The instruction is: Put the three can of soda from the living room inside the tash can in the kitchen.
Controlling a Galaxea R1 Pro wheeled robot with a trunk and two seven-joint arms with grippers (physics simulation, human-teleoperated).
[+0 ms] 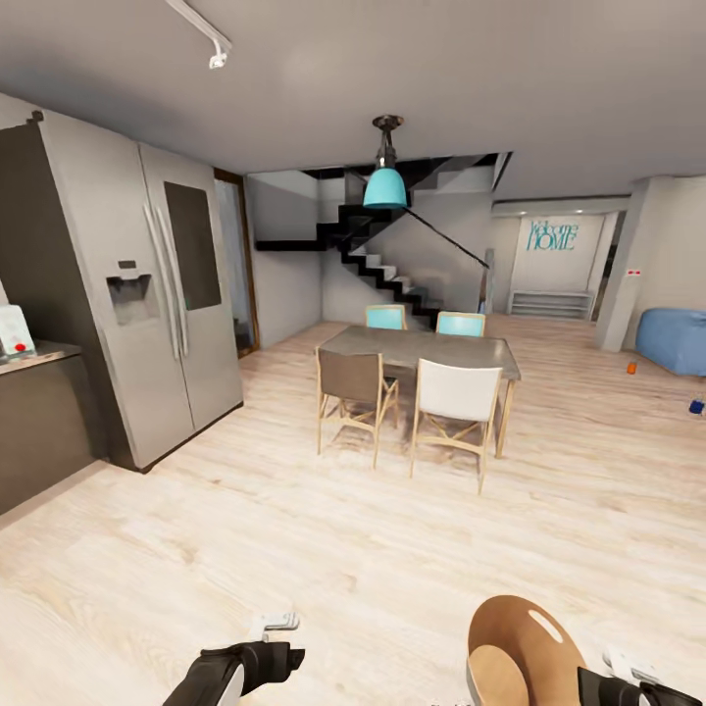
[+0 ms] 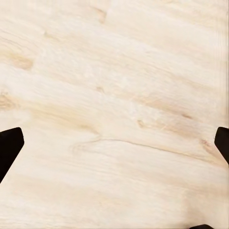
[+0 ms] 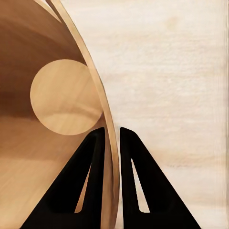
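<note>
My right gripper (image 3: 112, 136) is shut on the thin wall of the copper-brown tash can (image 3: 47, 157), one finger inside and one outside. In the head view the tash can (image 1: 520, 647) hangs low at the right, tilted with its mouth towards me and its handle cutout showing, beside the right gripper (image 1: 620, 665). Far off on the floor at the right stands one small orange can of soda (image 1: 631, 368), near a blue sofa (image 1: 677, 338). My left gripper (image 1: 275, 623) is open over bare wood floor, its fingertips (image 2: 9, 148) spread wide with nothing between them.
A tall silver fridge (image 1: 167, 294) and a dark counter (image 1: 39, 412) stand at the left. Ahead is a dining table (image 1: 461, 351) with several chairs under a teal lamp, with stairs behind. A small blue object (image 1: 696, 406) lies on the floor far right.
</note>
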